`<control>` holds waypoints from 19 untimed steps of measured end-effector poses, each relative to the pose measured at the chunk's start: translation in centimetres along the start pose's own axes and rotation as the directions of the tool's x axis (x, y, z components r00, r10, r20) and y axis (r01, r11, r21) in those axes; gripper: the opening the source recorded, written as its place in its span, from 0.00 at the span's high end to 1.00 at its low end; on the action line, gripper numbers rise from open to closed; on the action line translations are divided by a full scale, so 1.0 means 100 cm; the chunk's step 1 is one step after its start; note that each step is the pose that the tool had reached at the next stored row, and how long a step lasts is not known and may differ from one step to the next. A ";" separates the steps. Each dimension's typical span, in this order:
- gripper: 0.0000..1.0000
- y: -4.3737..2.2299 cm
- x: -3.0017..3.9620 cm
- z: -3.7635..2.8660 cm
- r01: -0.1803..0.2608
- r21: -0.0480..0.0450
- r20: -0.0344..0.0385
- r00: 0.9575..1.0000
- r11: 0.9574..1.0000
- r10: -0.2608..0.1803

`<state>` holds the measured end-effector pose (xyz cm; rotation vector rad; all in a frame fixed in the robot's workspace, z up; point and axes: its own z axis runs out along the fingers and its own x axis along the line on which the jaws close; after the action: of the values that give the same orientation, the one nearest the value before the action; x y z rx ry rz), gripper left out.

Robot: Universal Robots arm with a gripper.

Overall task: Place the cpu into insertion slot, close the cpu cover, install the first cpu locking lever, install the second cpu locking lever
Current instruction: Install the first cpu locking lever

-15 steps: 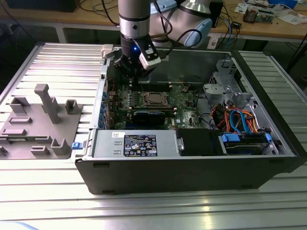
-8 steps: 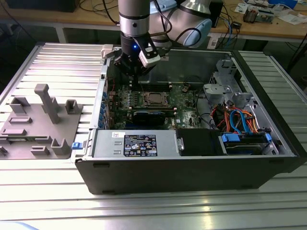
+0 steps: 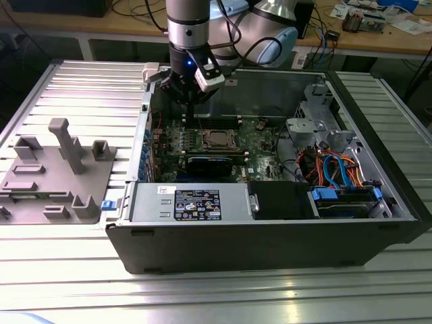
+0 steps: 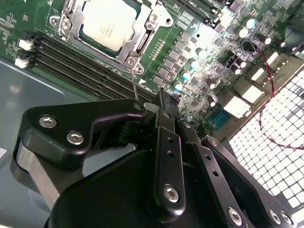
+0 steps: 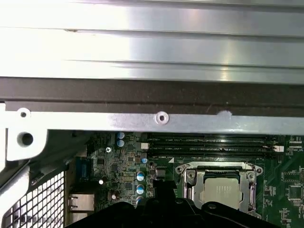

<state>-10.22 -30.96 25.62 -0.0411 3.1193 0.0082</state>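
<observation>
In the exterior view the gripper (image 3: 191,113) hangs inside the case (image 3: 270,250), at 11 o'clock from the cpu (image 3: 217,140) and close to the back wall. Open board (image 3: 263,145) lies at 3 o'clock. The cpu lies flat under the lowered cover (image 5: 216,166). Its fingers (image 4: 167,142) are drawn narrow beside a thin lever (image 4: 134,83); I cannot tell whether they grip it. A printed label (image 3: 197,204) fronts the grey box (image 3: 145,202).

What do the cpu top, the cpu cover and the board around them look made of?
cpu: metal lid, pale satin silver-grey, with a soft, even sheen.
cpu cover: thin stamped sheet metal, brighter silver, with sharp glints on its bent edges; steel is a guess.
circuit board: rigid laminate with a green coating, likely fibreglass, slightly glossy between the soldered parts.
</observation>
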 end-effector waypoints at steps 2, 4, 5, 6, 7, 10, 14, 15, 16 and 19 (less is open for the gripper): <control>0.89 0.0020 -0.0001 -0.0003 0.001 0.000 0.001 1.000 1.000 -0.001; 0.89 0.0027 -0.0002 -0.0005 0.002 0.000 0.003 1.000 1.000 -0.002; 0.89 0.0029 -0.0006 -0.0004 0.002 0.000 0.004 1.000 1.000 -0.002; 0.89 0.0029 -0.0025 -0.0003 0.002 0.000 0.004 1.000 1.000 -0.002; 0.89 0.0029 -0.0048 -0.0003 0.002 0.000 0.004 1.000 1.000 -0.002; 0.89 0.0028 -0.0076 -0.0003 0.002 0.000 0.004 1.000 1.000 -0.002; 0.89 0.0028 -0.0078 -0.0003 0.002 0.000 0.004 1.000 1.000 -0.002; 0.89 0.0028 -0.0078 -0.0003 0.002 0.000 0.004 1.000 1.000 -0.002; 0.89 0.0028 -0.0078 -0.0003 0.002 0.000 0.004 1.000 1.000 -0.002; 0.89 0.0028 -0.0079 -0.0002 0.002 0.000 0.004 1.000 1.000 -0.002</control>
<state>-9.44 -30.66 25.66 -0.0435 3.1153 0.0081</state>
